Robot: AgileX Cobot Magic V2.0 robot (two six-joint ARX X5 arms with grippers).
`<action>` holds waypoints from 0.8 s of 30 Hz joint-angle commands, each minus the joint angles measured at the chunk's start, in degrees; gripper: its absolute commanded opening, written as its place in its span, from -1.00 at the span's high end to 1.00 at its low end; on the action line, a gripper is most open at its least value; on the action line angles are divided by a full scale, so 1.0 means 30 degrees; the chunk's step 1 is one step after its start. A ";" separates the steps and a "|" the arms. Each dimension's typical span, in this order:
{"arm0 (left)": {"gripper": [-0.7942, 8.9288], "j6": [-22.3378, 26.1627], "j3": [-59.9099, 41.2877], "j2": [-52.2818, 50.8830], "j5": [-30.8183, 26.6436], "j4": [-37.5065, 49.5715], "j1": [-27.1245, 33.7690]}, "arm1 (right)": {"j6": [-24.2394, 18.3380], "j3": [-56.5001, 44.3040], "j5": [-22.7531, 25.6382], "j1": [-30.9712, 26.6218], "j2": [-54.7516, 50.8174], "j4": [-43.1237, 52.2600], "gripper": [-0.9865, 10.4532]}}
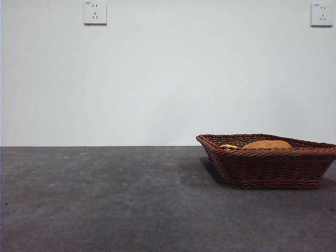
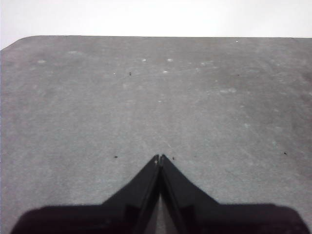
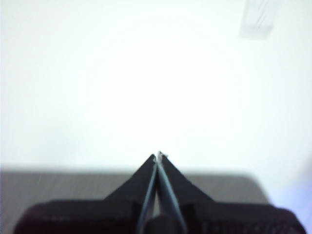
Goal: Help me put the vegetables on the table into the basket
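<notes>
The brown wicker basket stands on the dark grey table at the right of the front view. Inside it a tan-brown potato rises just above the rim, and a small yellow-orange lumpy vegetable lies to its left. The eggplant is hidden or out of view. No arm appears in the front view. My left gripper is shut and holds nothing, over bare table. My right gripper is shut and holds nothing, pointing toward the white wall.
Two white wall sockets sit high on the white wall behind the table. The table's far edge with a rounded corner shows in the left wrist view.
</notes>
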 commanded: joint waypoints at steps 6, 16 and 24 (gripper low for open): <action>0.84 0.0146 -0.0204 0.0015 0.0015 0.0109 0.0058 | 0.0058 -1.1613 0.0007 0.0306 -0.6703 0.3366 0.83; 0.84 0.0146 -0.0204 0.0022 0.0015 0.0109 0.0058 | 0.0044 -1.8695 0.0066 0.0780 -1.3967 0.4656 0.83; 0.84 0.0146 -0.0204 0.0036 0.0015 0.0109 0.0058 | 0.0612 -2.1063 -0.0007 0.0787 -1.7245 0.4699 0.83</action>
